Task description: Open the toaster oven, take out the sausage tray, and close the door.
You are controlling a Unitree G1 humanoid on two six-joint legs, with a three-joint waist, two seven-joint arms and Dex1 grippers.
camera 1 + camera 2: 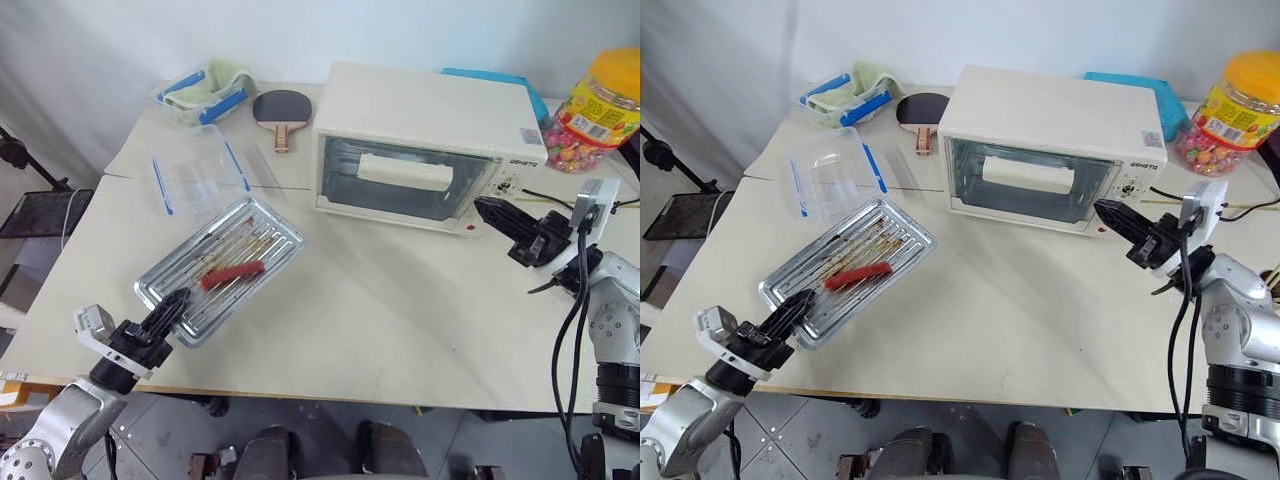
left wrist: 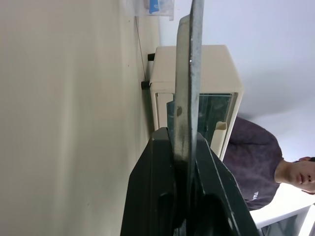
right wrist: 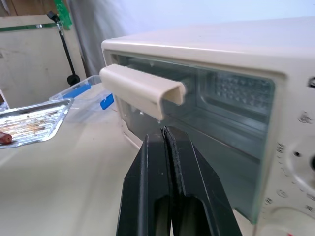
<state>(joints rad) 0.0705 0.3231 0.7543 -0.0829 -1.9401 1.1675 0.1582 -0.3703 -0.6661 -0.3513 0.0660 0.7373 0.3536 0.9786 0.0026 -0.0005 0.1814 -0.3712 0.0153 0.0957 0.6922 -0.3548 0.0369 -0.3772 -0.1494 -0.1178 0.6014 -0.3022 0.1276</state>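
Left gripper (image 1: 172, 304) clamped on the near corner rim of the sausage tray (image 1: 222, 266); in the left wrist view the black fingers (image 2: 162, 196) pinch the tray's thin metal edge, which runs straight out ahead of them. Tray extends forward and to the right of that gripper, over the table (image 1: 380, 310), tilted diagonally; whether its far end rests on the surface can't be told. One red sausage (image 1: 233, 272) lies on the ribbed tray just ahead of the left fingertips, greasy streaks around it. Right gripper (image 1: 490, 212) has its fingers pressed together, holding nothing, hanging in the air just in front of the toaster oven (image 1: 425, 140) at its right control panel side. In the right wrist view the door (image 3: 197, 123) is directly ahead of the closed fingers, shut against the oven frame, and the cream bar handle (image 3: 142, 91) sits just above and beyond the fingertips, not touching them. Oven is well apart from the left gripper, far forward and to the right of it. Beyond the tray from the left gripper: clear plastic container (image 1: 195, 170) with blue clips, then a second container with a green cloth (image 1: 205, 90), and a table tennis paddle (image 1: 282, 110) beside the oven's left side. Candy jar (image 1: 598, 100) with yellow lid stands behind and to the right of the right gripper. A person in a dark top (image 2: 256, 167) shows past the oven in the left wrist view.
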